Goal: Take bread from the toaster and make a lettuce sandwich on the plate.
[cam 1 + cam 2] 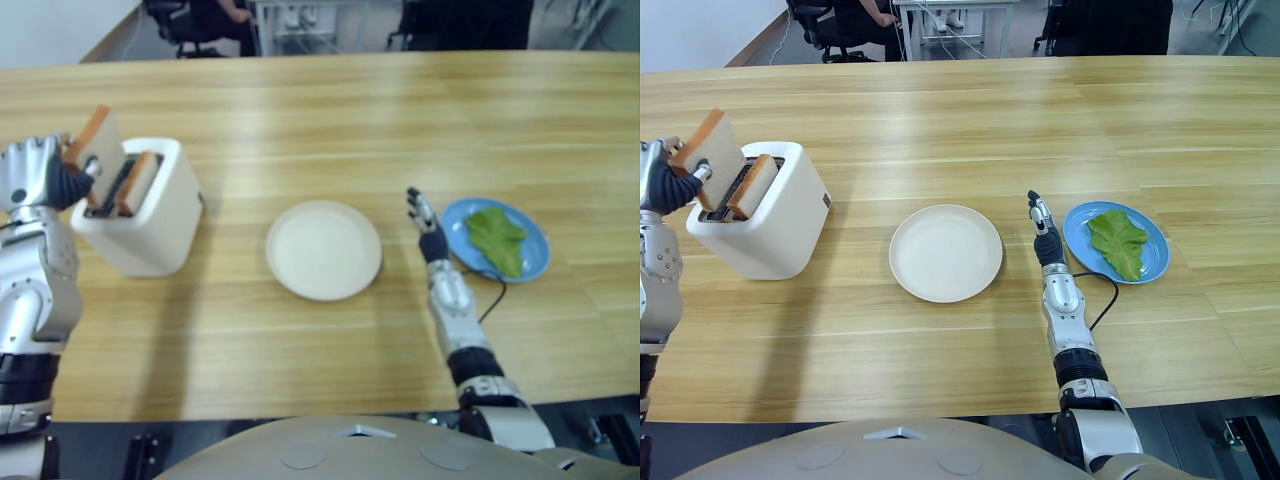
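the left hand [35,178] is raised at the table's [400,120] left edge, its forearm standing nearly upright below it. its fingers are curled around a slice [95,138] of bread, gripping it at the lower end. the slice tilts up and away from the hand, its lower end just over the near slot of the toaster [155,225]; whether it is fully out of the slot cannot be told. the toaster stands just to the right of this hand, below the held slice. a second slice [141,180] sits in the toaster's other slot, one slot further from the hand, with its top poking out.

the right hand [424,215] is held low over the table, forearm stretched forward from the near edge, seen edge-on. its fingers are extended, pointing away from the robot, and hold nothing. the plate [323,250] lies on the table to this hand's left, near it but apart. the blue plate [535,250] lies just beside the hand on its right, with the lettuce [497,238] lying flat on it. the hand is between the two plates and closer to the blue one.
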Controlling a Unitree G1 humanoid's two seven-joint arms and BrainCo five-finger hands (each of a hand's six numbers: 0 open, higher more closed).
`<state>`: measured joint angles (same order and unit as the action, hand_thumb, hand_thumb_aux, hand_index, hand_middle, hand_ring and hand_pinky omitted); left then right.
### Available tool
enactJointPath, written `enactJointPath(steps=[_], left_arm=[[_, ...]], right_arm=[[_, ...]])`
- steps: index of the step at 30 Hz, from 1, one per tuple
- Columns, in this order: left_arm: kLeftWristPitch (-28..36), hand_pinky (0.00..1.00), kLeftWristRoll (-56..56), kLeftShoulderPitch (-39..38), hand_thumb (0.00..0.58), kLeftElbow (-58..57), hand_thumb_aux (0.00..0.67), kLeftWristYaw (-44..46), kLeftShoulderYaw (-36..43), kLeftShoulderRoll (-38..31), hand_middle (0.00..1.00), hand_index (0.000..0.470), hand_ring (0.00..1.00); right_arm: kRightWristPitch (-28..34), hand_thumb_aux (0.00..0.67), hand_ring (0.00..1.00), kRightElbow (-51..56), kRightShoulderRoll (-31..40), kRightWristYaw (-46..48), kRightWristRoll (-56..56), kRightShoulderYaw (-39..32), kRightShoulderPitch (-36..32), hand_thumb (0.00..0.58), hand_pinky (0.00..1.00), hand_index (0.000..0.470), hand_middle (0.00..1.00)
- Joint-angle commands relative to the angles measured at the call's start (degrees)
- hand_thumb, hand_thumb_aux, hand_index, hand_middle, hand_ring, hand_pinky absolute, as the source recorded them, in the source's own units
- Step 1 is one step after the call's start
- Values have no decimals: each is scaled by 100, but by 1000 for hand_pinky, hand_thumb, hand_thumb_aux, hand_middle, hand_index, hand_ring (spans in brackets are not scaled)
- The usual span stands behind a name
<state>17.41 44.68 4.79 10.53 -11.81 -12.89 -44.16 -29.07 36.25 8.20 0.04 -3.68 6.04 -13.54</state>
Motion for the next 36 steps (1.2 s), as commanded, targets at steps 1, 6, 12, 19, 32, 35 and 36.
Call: enactJointPath(steps=[1,6,12,19,32,35,36], left_arm=[[-309,1000,-55,18,580,696,670,-583,-619,153,1000,460,1000],[-1210,1000,-769,126,580,1821,670,-1006,-1260,568,1000,460,1000],[-1952,1000,-2735,656,580,1875,670,-36,-488,1388,1000,460,1000],[-2264,1000,-4623,815,580,574,670,1971,1697,2929,1000,460,1000],[-2731,1000,-3908,1183,580,-3422,670,3298,3170,3446,1000,460,1000],[-2812,1000,-3680,1277,580,-3611,670,3117,3123,3396,1000,460,1000],[-2814,1000,-3619,1298,580,-3611,670,3038,3081,3378,1000,460,1000]], right_arm=[[114,0,0,10,-19,31,31,-56,61,0,0,0,0],[141,0,0,33,-43,28,23,-77,69,0,0,0,0],[185,0,0,70,-49,15,48,-106,38,0,0,0,0],[235,0,0,67,-28,14,148,-43,-7,0,0,0,0],[340,0,0,-209,126,7,330,162,105,0,0,0,0],[355,0,0,-253,120,7,325,159,123,0,0,0,0],[359,0,0,-266,120,5,324,159,131,0,0,0,0]])
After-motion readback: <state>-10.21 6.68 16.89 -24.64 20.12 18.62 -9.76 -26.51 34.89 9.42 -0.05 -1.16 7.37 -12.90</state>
